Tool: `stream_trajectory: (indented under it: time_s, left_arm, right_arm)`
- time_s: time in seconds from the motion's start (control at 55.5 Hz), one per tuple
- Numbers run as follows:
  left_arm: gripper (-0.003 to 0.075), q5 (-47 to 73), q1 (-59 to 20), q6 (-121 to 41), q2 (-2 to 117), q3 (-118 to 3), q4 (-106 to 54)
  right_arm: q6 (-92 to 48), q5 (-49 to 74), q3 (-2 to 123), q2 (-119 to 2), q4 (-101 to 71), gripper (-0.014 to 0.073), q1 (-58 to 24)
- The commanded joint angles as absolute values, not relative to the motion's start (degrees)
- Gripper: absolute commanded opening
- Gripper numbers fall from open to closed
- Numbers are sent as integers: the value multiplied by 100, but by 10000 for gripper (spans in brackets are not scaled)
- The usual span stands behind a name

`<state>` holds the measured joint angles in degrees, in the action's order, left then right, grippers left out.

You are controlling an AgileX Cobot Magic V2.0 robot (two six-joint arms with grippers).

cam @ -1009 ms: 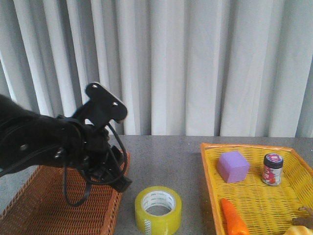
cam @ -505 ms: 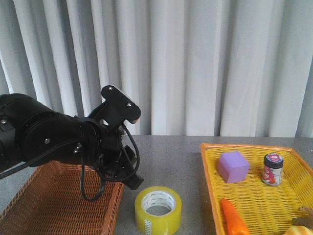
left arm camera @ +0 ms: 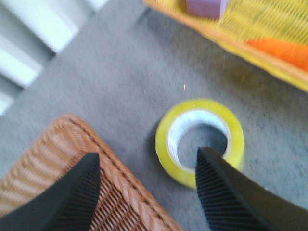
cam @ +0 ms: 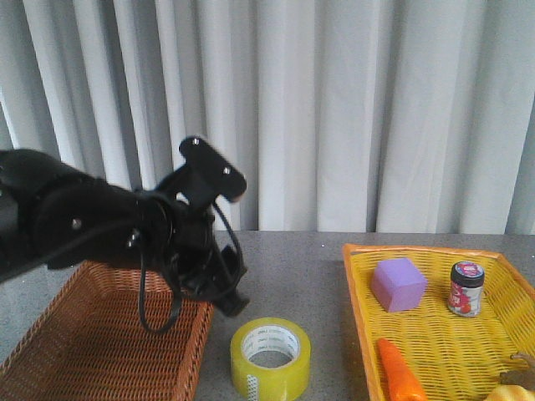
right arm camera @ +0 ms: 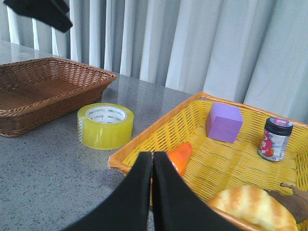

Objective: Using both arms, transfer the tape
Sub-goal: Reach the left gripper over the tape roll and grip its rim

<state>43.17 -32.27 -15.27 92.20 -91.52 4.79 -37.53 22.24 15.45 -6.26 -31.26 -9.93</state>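
Tape roll (cam: 270,357) lies flat on grey table (cam: 292,267) between brown wicker basket (cam: 92,351) and yellow basket (cam: 443,334); left gripper (left arm camera: 149,185) hovers above it, spread wide; right gripper (right arm camera: 152,192) pressed closed, empty.

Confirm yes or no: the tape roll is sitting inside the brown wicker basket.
No. The tape lies flat on the grey table, beside the brown basket.

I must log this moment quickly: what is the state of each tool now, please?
Left tool: open, holding nothing, above the tape on the table.
Right tool: closed, fingers together, holding nothing, near the yellow basket.
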Motion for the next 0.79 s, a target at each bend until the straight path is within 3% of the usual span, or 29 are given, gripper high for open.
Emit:
stream_trajectory:
  time_s: [0.0,0.378,0.775]
  left_arm:
    - [442,3905,-3264,-1716,9088,-9721,326]
    - [442,4863,-3264,-2286,10868,-11168,271]
    - [440,4864,-3264,-2508,11790,-11299,536]
  right_arm:
    - [-3767,1872,1686,-690,-3198,-7,-946]
    - [-3709,1873,1686,-690,-3198,-7,-946]
    - [-3695,1873,1686,-690,-3198,-7,-946]
